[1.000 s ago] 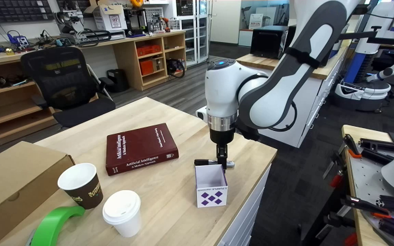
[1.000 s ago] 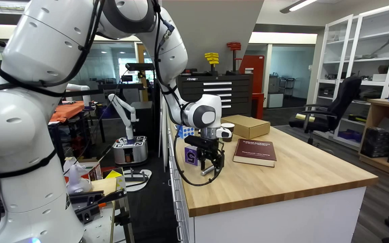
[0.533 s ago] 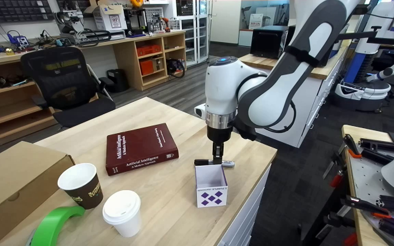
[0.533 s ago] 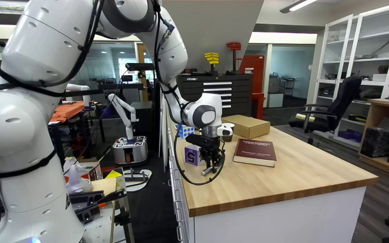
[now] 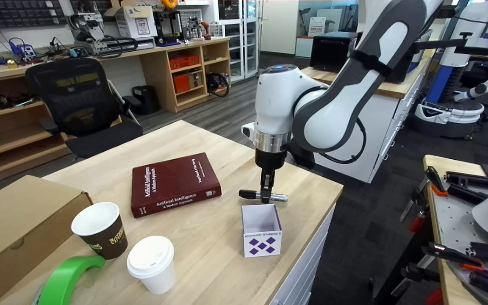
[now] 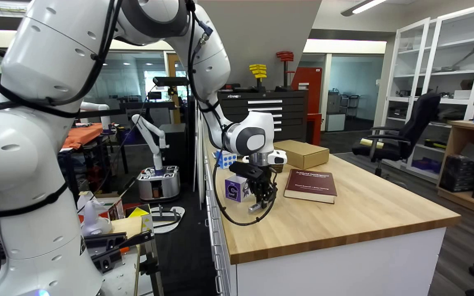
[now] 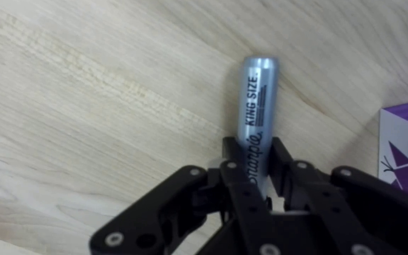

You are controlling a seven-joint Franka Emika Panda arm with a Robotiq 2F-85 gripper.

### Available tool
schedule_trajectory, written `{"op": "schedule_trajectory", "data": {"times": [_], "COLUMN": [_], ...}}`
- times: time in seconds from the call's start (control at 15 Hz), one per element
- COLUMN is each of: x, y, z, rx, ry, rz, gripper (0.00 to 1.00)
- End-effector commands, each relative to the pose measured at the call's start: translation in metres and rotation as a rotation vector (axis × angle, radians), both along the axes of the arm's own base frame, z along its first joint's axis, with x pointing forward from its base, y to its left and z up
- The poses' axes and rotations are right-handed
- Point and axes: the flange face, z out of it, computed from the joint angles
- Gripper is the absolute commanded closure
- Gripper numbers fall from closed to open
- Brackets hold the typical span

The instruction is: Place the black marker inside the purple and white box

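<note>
Holding a silver-barrelled, black-capped marker [image 7: 256, 120], the black two-fingered jointed tool [image 7: 255, 150] has its fingers narrowed against both sides of the barrel. In the wrist view the silver end points up the picture (KING SIZE is legible; the brand name is partly covered by the tool). In an exterior view the marker is roughly level, black cap on one side of the fingers, silver barrel on the other. Contact with the pale wooden counter [image 5: 210, 267] beneath: cannot tell.

Marker location: outside the small white cube-shaped cardboard box with purple diamonds [image 5: 262, 245], near it, a strip of counter showing between them in the wrist view. That box stands upright, its hollow inside visible from above.

Also on the counter: a thick dark red hardcover book [image 5: 176, 184], lying flat; a dark brown paper cup with white rim [image 5: 104, 231], just beside a large flat brown cardboard box [image 5: 19, 212]; a white lidded paper cup [image 5: 153, 264], well apart from the tool; a bright green curved band [image 5: 62, 277].
</note>
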Motion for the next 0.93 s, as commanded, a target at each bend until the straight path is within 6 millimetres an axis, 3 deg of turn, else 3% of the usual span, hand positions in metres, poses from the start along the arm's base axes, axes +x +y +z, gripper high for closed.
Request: {"op": "schedule_trajectory", "data": {"times": [0.0,0.4,0.67,0.87], "x": [-0.003,0.005,0.005,0.003], "y": [-0.007,0.009,0.036,0.058], "z": [0.035,0.092,0.124,0.136], "rx": [-0.016,-0.067,-0.055,-0.069], "ry": [-0.042,-0.085,-0.069,-0.005], "rz": [0.029,0.14,0.285,0.402], "gripper": [0.94,0.94,0.94,0.94]}}
